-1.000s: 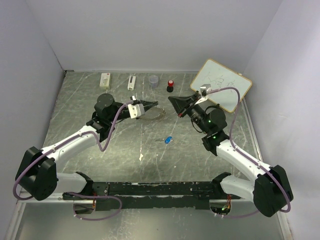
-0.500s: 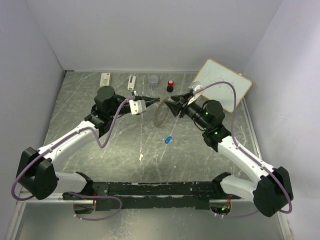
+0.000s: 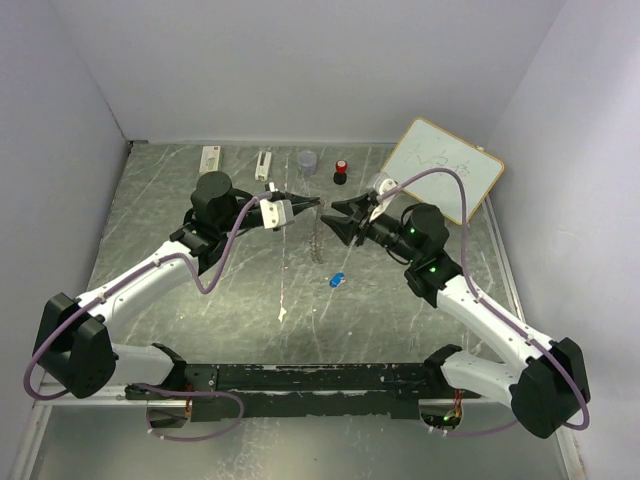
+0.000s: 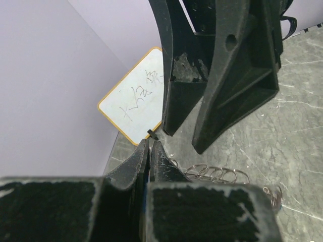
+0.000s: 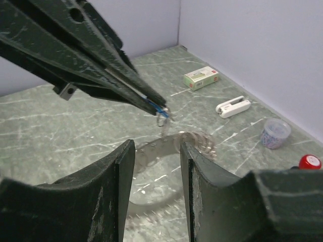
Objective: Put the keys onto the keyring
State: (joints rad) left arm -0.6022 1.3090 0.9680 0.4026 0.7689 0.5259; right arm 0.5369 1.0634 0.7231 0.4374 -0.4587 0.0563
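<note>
Top external shows the right gripper newly spread, releasing the keyring, which appears to dangle from a blue key pinched in the left gripper. That key seems threaded.

Robot lab booth: white walls, marbled tabletop, whiteboard.

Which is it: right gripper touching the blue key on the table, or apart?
Apart. The top view shows the blue key lying alone, with bare table between it and the open right gripper.
</note>
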